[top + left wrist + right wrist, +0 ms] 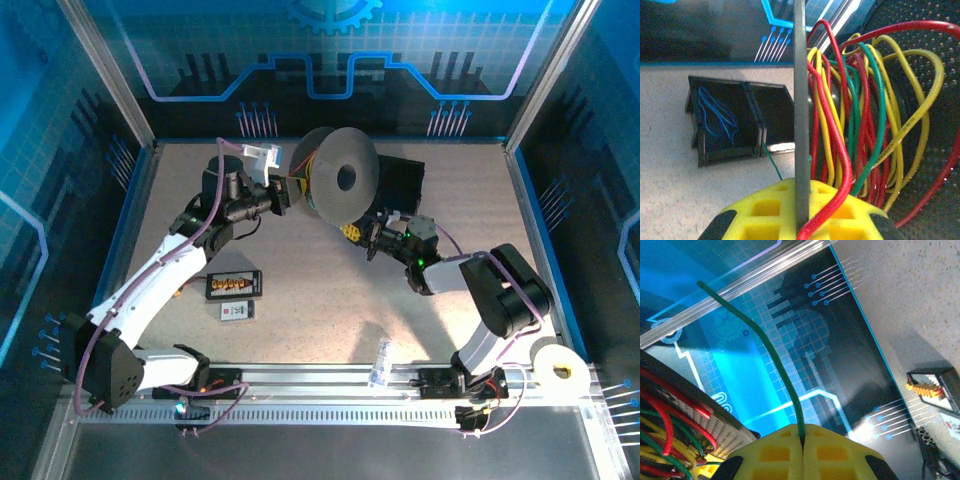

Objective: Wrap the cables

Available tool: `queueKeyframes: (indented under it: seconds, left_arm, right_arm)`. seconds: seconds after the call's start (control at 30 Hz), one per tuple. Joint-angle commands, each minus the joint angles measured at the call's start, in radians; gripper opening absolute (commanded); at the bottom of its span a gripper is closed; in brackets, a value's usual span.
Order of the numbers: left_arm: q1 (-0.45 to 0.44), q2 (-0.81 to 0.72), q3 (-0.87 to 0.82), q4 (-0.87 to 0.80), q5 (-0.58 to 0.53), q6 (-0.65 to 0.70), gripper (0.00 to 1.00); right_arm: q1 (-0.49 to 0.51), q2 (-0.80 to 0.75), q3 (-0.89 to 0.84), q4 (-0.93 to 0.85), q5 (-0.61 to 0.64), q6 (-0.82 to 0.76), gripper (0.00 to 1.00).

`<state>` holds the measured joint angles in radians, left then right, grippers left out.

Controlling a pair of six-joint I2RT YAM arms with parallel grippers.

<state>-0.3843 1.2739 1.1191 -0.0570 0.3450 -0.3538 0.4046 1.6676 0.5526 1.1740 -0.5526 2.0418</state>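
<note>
A grey spool is held up in the air over the back middle of the table, with the cables wound on it. In the left wrist view red, yellow and green cables loop over its core. My left gripper is shut on the spool's thin grey flange, and a red cable runs down across its yellow fingers. From above, that left gripper sits at the spool's left side. My right gripper is shut on a thin green cable that arcs up and left. It sits just below the spool.
Two black bins stand behind the spool; one holds blue wires. A small black board with orange connectors and a white card lie front left. A white tape roll sits by the right base, beside the enclosure wall.
</note>
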Motion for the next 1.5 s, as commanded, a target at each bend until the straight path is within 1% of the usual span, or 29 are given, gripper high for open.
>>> queueKeyframes:
  seconds: [0.0,0.07,0.17,0.23,0.3,0.33,0.37,0.53,0.6,0.7,0.8,0.87,0.97,1.0,1.07,1.13,1.3,1.4,1.47]
  left_arm:
    - [0.000,0.008,0.146,-0.057,0.017,-0.070,0.00]
    - [0.002,0.051,0.217,-0.169,0.017,-0.110,0.00]
    - [0.015,0.088,0.273,-0.262,0.025,-0.184,0.00]
    - [0.027,0.091,0.276,-0.274,0.025,-0.228,0.00]
    - [0.044,0.095,0.283,-0.288,0.036,-0.270,0.00]
    - [0.052,0.097,0.282,-0.282,0.052,-0.291,0.00]
    - [0.058,0.101,0.287,-0.284,0.076,-0.308,0.00]
    - [0.081,0.125,0.314,-0.258,0.221,-0.366,0.00]
    - [0.088,0.128,0.318,-0.243,0.274,-0.387,0.00]
    - [0.094,0.131,0.327,-0.241,0.330,-0.399,0.00]
    - [0.105,0.135,0.329,-0.230,0.387,-0.417,0.00]
    - [0.109,0.150,0.341,-0.232,0.446,-0.419,0.00]
    - [0.114,0.165,0.354,-0.254,0.484,-0.415,0.00]
    - [0.114,0.171,0.359,-0.256,0.502,-0.415,0.00]
    - [0.114,0.185,0.373,-0.265,0.550,-0.412,0.00]
    - [0.114,0.196,0.383,-0.278,0.571,-0.404,0.00]
    - [0.107,0.226,0.410,-0.324,0.650,-0.348,0.00]
    - [0.092,0.243,0.427,-0.371,0.669,-0.289,0.00]
    - [0.080,0.259,0.442,-0.405,0.679,-0.250,0.00]
  right_arm:
    - [-0.019,-0.070,0.001,-0.113,0.050,-0.152,0.00]
    - [-0.037,-0.137,-0.002,-0.228,0.085,-0.295,0.00]
    - [-0.053,-0.248,0.020,-0.453,0.136,-0.494,0.00]
    - [-0.056,-0.325,0.028,-0.583,0.193,-0.610,0.00]
    - [-0.056,-0.391,0.025,-0.640,0.242,-0.723,0.00]
    - [-0.057,-0.422,0.036,-0.691,0.256,-0.783,0.00]
    - [-0.058,-0.444,0.039,-0.696,0.255,-0.842,0.00]
    - [-0.086,-0.507,0.102,-0.849,0.210,-1.080,0.00]
    - [-0.102,-0.523,0.094,-0.841,0.180,-1.145,0.00]
    - [-0.121,-0.524,0.113,-0.877,0.116,-1.236,0.00]
    - [-0.142,-0.524,0.119,-0.875,0.069,-1.297,0.00]
    - [-0.159,-0.532,0.134,-0.896,0.038,-1.357,0.00]
    - [-0.176,-0.552,0.164,-0.983,0.019,-1.483,0.00]
    - [-0.189,-0.554,0.165,-0.984,-0.012,-1.511,0.00]
    - [-0.238,-0.552,0.163,-0.960,-0.087,-1.544,0.00]
    - [-0.279,-0.551,0.152,-0.914,-0.167,-1.567,0.00]
    - [-0.354,-0.511,0.165,-0.781,-0.357,-1.496,0.00]
    - [-0.389,-0.455,0.192,-0.693,-0.447,-1.390,0.00]
    - [-0.404,-0.403,0.210,-0.604,-0.497,-1.282,0.00]
